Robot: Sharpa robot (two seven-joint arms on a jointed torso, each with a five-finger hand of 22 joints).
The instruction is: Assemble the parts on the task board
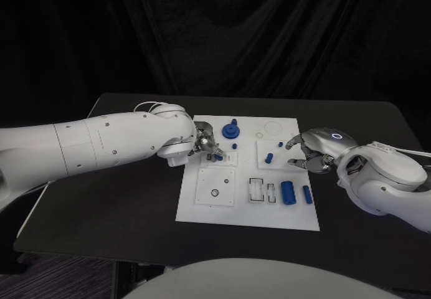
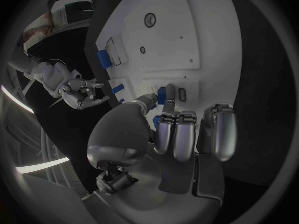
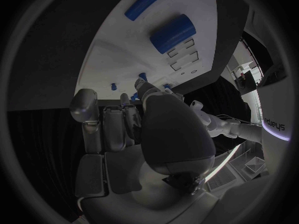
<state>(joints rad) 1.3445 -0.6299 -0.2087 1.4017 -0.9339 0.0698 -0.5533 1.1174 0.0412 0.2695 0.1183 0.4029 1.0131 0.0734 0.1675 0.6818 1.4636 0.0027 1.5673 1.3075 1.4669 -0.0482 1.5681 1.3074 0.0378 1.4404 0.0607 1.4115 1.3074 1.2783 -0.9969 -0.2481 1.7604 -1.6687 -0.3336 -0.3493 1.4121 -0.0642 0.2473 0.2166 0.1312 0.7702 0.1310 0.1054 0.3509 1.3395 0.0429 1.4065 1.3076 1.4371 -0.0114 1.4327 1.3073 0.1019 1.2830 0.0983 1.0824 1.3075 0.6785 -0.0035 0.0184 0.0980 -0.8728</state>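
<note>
Task board (image 1: pixel 205 205), a flat white plate, lies below left hand (image 1: pixel 205 147) pinching a small blue part (image 1: pixel 218 157); right hand (image 1: pixel 310 156) hovers, fingers spread.

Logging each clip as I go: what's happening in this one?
A two-armed robot is assembling small blue parts on the white task board. Its left hand is over the board's left-centre, pinching a small blue piece above the board. The right hand hovers at the board's right edge, apparently holding nothing. A blue gear, a large blue cylinder and a slim blue peg lie on the board.
</note>
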